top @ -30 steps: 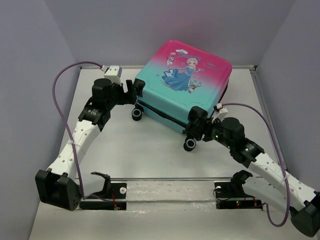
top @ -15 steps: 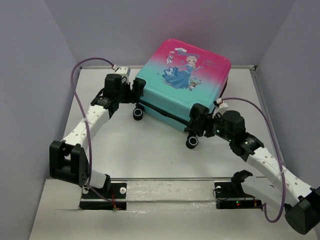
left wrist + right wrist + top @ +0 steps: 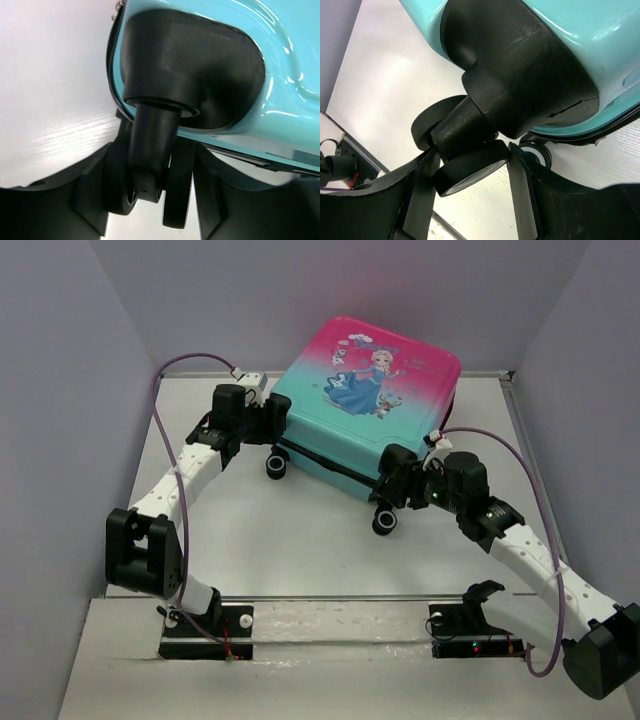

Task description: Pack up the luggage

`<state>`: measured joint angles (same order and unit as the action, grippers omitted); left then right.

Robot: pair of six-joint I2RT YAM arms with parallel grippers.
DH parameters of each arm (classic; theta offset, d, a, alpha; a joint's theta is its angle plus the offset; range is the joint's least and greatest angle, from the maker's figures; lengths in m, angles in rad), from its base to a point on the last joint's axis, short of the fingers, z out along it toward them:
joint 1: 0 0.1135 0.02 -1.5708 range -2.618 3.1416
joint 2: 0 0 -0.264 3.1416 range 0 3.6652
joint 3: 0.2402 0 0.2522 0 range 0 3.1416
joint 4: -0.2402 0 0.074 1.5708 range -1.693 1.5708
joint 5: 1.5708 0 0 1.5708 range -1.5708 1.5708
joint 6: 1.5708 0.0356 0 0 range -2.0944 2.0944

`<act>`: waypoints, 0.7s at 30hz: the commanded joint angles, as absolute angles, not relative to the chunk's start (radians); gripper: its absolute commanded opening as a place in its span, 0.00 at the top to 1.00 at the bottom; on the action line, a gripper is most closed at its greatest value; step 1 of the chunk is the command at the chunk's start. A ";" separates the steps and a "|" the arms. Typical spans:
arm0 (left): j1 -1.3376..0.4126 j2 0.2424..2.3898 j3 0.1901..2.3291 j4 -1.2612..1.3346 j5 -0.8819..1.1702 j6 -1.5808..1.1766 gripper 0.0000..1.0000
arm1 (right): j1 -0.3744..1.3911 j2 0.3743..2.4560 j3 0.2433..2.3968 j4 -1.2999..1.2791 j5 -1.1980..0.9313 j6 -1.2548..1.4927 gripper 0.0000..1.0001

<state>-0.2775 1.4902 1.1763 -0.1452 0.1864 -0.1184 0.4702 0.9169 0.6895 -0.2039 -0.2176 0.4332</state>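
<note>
The luggage [image 3: 370, 410] lies flat and closed at the back of the table, its princess print facing up and its teal end with black wheels toward me. My left gripper [image 3: 277, 412] is at the near left corner. In the left wrist view it [image 3: 152, 195] is shut on the twin caster wheel [image 3: 175, 190] under the teal shell [image 3: 280, 60], a finger pressed on each side. My right gripper [image 3: 392, 475] is at the near right corner. In the right wrist view it [image 3: 472, 175] is shut on that corner's wheel [image 3: 470, 172], with both fingers [image 3: 522, 195] against it.
Two lower wheels [image 3: 276, 467] [image 3: 383, 524] rest on the white table [image 3: 300, 530]. A metal rail [image 3: 340, 598] crosses the near edge between the arm bases. Grey walls close in on the left, back and right. Purple cables [image 3: 160, 390] loop above each arm.
My left arm pushed in toward the luggage corner and its jaws closed from wide open onto the wheel. My right arm kept its grip and shifted slightly.
</note>
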 commanded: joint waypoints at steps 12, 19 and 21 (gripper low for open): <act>-0.206 1.332 1.272 -0.012 0.488 -0.337 0.94 | 0.442 0.809 0.720 -0.161 -0.358 0.337 0.14; -0.126 1.336 1.318 0.018 0.568 -0.442 0.94 | 0.442 0.655 0.569 -0.144 -0.241 0.448 0.43; -0.114 1.342 1.305 0.000 0.533 -0.430 0.90 | 0.442 0.617 0.519 -0.133 -0.190 0.488 0.48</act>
<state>-0.1310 1.3590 1.2793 -0.0444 0.4770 -0.3809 0.4446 0.6621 0.5907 -0.1921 -0.2829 0.4049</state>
